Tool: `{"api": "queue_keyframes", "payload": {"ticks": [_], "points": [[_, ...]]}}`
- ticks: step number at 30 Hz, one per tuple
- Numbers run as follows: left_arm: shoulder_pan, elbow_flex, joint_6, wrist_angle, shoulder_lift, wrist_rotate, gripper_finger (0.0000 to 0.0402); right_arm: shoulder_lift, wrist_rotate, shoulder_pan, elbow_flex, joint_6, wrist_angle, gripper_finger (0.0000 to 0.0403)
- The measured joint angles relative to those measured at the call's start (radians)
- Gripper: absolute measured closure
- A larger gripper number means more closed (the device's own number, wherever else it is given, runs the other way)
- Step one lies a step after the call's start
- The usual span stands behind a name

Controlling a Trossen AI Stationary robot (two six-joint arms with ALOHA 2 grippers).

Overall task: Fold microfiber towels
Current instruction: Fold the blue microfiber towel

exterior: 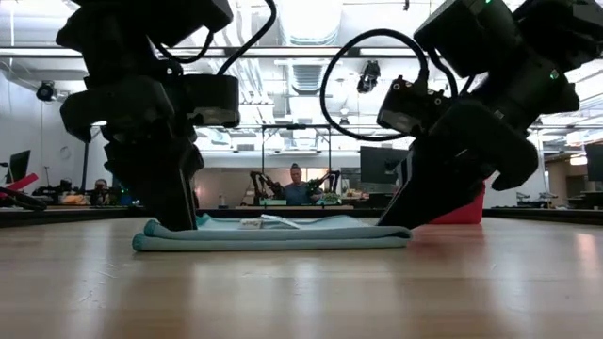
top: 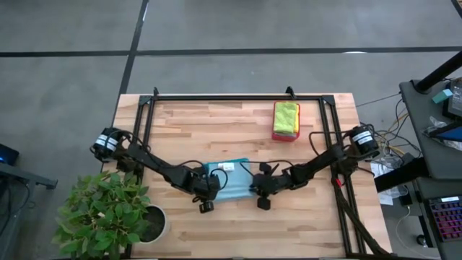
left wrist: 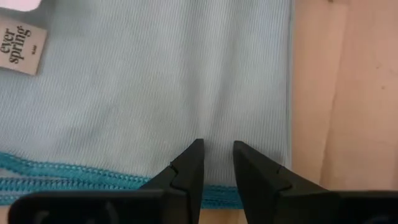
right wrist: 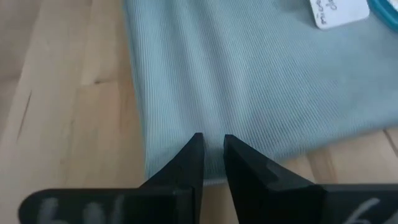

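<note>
- Left gripper sits at the left end of the light blue towel, near the table's front-middle. In my wrist view its fingers stand a narrow gap apart, tips down on the cloth just inside the stitched hem. I can't tell whether any cloth is pinched btwn them.
- Blue towel lies flat btwn the two arms, already doubled over (low view shows stacked layers), long axis running left-right, white label face up.
- Right gripper mirrors that at the towel's right end: fingers nearly together, small gap, tips on the cloth just inside the side edge. Grip also unclear.
- Key relation, imo: each arm has its own end, the towel stretches inward from both sets of tips, so neither is nearer. Next fold likely carries one end across toward the other.
- Far right: folded lime green towel on the pink-red tray, well apart.
</note>
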State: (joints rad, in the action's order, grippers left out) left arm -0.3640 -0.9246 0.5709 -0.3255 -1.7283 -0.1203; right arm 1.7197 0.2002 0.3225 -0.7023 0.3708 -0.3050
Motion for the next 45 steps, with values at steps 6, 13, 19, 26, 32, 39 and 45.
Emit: {"api": "queue_keyframes", "payload": {"ticks": [6, 13, 19, 26, 32, 39, 45], "points": [[-0.002, -0.03, 0.021, -0.018, 0.007, 0.021, 0.0329, -0.092, -0.08, 0.005, 0.007, 0.033, 0.098, 0.0346], [-0.002, -0.043, 0.026, -0.009, 0.008, 0.017, 0.0329, -0.21, -0.082, 0.006, 0.007, 0.359, 0.232, 0.0346], [-0.004, -0.037, -0.007, -0.008, 0.009, 0.024, 0.0329, -0.276, -0.077, 0.004, 0.006, 0.558, 0.315, 0.0324], [-0.004, -0.033, -0.026, -0.005, 0.009, -0.028, 0.0329, -0.246, -0.046, -0.069, 0.006, 0.661, 0.31, 0.0261], [-0.003, -0.033, -0.026, 0.004, 0.002, -0.047, 0.0329, -0.183, -0.031, -0.123, 0.006, 0.628, 0.279, 0.0218], [-0.003, -0.033, -0.027, 0.004, 0.002, -0.052, 0.0329, -0.088, -0.051, -0.129, 0.002, 0.624, 0.119, 0.0193], [-0.003, -0.036, -0.026, 0.006, 0.001, -0.053, 0.0329, -0.044, -0.096, -0.129, 0.004, 0.624, -0.022, 0.0204]]}}
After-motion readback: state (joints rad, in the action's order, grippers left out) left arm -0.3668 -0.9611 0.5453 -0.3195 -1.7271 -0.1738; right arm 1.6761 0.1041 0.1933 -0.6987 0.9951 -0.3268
